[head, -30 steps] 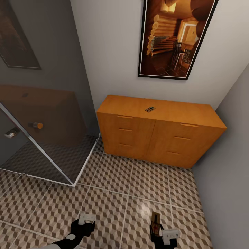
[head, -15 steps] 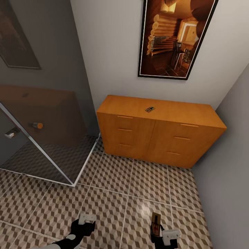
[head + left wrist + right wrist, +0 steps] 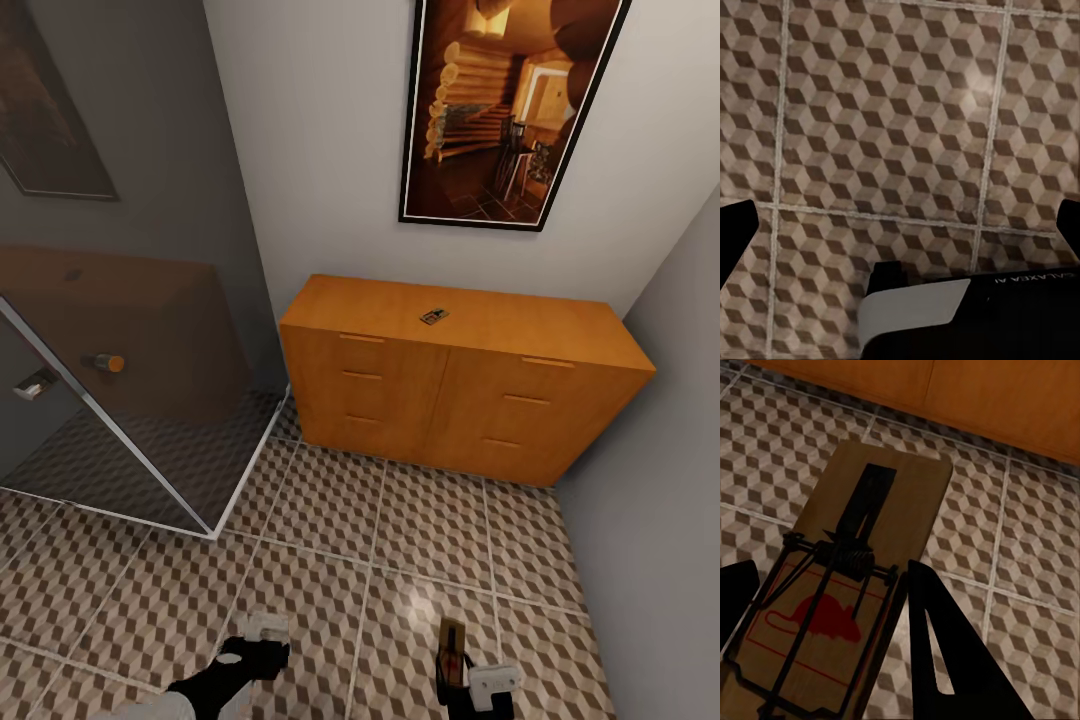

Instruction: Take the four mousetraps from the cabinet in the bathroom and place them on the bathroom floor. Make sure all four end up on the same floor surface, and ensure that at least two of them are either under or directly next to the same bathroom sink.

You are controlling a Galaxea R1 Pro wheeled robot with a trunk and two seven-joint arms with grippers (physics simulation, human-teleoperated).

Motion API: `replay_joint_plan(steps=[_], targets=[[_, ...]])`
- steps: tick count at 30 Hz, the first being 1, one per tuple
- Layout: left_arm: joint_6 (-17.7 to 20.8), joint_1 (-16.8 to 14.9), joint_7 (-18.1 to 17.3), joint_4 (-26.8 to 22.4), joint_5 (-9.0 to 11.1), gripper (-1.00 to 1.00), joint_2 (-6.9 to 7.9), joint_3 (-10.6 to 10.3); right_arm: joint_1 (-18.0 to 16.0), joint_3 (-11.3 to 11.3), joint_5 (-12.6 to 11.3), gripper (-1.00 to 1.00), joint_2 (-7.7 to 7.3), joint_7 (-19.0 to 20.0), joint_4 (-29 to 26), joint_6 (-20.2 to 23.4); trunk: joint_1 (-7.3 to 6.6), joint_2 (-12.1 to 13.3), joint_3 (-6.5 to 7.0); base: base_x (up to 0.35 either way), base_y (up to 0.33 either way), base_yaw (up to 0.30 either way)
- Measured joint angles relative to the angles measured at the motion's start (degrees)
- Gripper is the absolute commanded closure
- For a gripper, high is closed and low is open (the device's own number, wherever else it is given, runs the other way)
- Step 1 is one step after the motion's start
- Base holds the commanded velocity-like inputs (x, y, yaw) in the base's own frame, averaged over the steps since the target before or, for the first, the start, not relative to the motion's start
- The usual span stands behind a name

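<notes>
Bathroom floor (image 3: 330,560) ran up to the cabinet (image 3: 460,385) against the back wall, drawers closed. One mousetrap (image 3: 434,316) lay on the cabinet top, near its back edge. Right pincer (image 3: 455,668) was clamped on another mousetrap (image 3: 847,592) above the floor. Left pincer (image 3: 262,640) hung over tiles, state unclear.

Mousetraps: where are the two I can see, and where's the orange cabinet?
held mousetrap (image 3: 874,577), right wrist view, on its wooden board
mousetrap on top (image 3: 433,316), head view, its middle
cabinet (image 3: 440,400), head view, drawer front
</notes>
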Motion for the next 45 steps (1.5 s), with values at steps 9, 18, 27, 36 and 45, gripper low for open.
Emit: replay_joint_plan(steps=[9, 18, 27, 36, 45], targets=[[31.2, 0.0, 6.4, -30.4, -0.3, -1.00, -0.21, -0.3, 0.0, 0.0, 0.0, 1.00, 0.00, 0.1, 0.0, 1.6, 0.00, 0.0, 0.01, 0.000, 0.000, 0.000], [53.4, -0.7, 6.8, -53.2, -0.2, -1.00, -0.53, -0.4, 0.0, -0.1, -0.5, 1.00, 0.00, 0.1, 0.0, 1.7, 0.00, 0.0, 0.01, 0.000, 0.000, 0.000], [59.9, -7.9, 7.1, -68.1, -0.2, -1.00, -1.71, -0.3, 0.0, -0.1, -0.6, 1.00, 0.00, 0.1, 0.0, 1.7, 0.00, 0.0, 0.02, 0.000, 0.000, 0.000], [60.4, -25.0, 7.4, -63.8, -0.1, -1.00, -3.10, -0.1, 0.0, -0.1, -0.6, 1.00, 0.00, 0.2, 0.0, 1.7, 0.00, 0.0, 0.02, 0.000, 0.000, 0.000], [60.6, -32.0, 7.4, -66.3, 0.0, -1.00, -3.63, 0.1, 0.0, -0.1, -0.6, 1.00, 0.00, 0.2, 0.0, 1.7, 0.00, 0.0, 0.01, 0.000, 0.000, 0.000]])
